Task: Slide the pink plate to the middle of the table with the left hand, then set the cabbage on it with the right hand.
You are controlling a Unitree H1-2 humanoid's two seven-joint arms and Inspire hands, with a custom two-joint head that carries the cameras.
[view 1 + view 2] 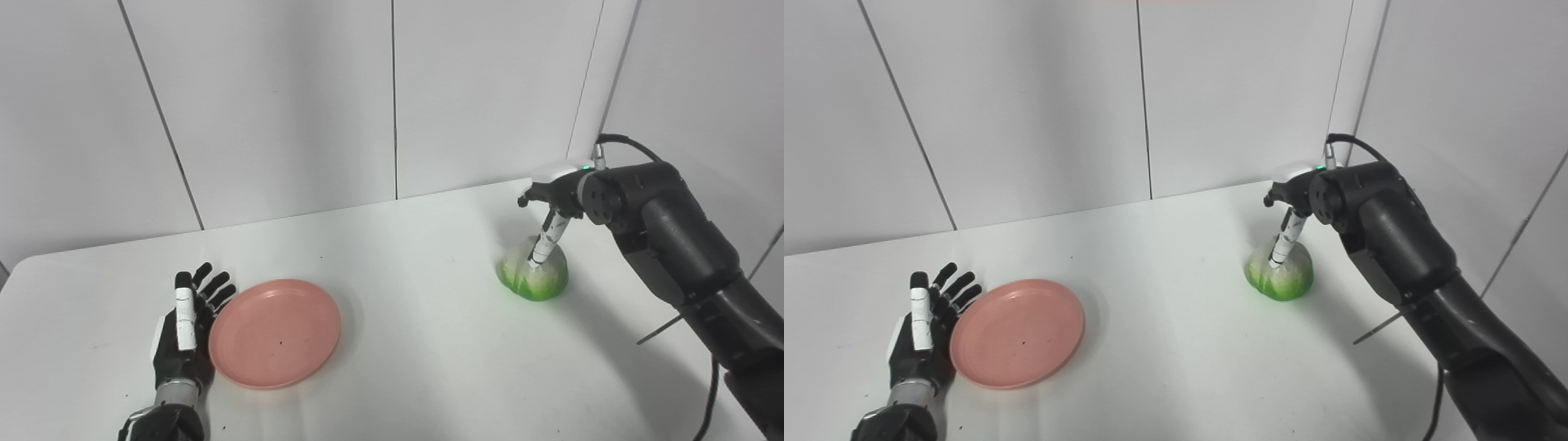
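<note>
**Left eye view: plate waits left of centre, cabbage under the right hand**

The left eye view shows the shallow round pink plastic plate (274, 333) lying flat on the white table (416, 367), well left of the middle. The black left hand (187, 334) stands edge-on just beside the plate's left rim, fingers straight and a little spread, holding nothing; whether it touches the rim I cannot tell.

The small green-and-white cabbage half (533, 277) sits far to the right, near the back wall. The right hand (551, 211) hangs over it, one white-sleeved finger (547, 240) pointing down onto its top. Most of the other fingers are hidden behind the wrist, so I cannot tell whether the hand is closed around the cabbage.

The plate looks light, stiff and smooth. It should slide easily on this table under a flat push against its left rim, though an off-centre push may spin it. The cabbage looks like a light toy, glossy and domed, so likely slippery. A hold across its sides, low down, seems safer than pinching the crown.
</note>
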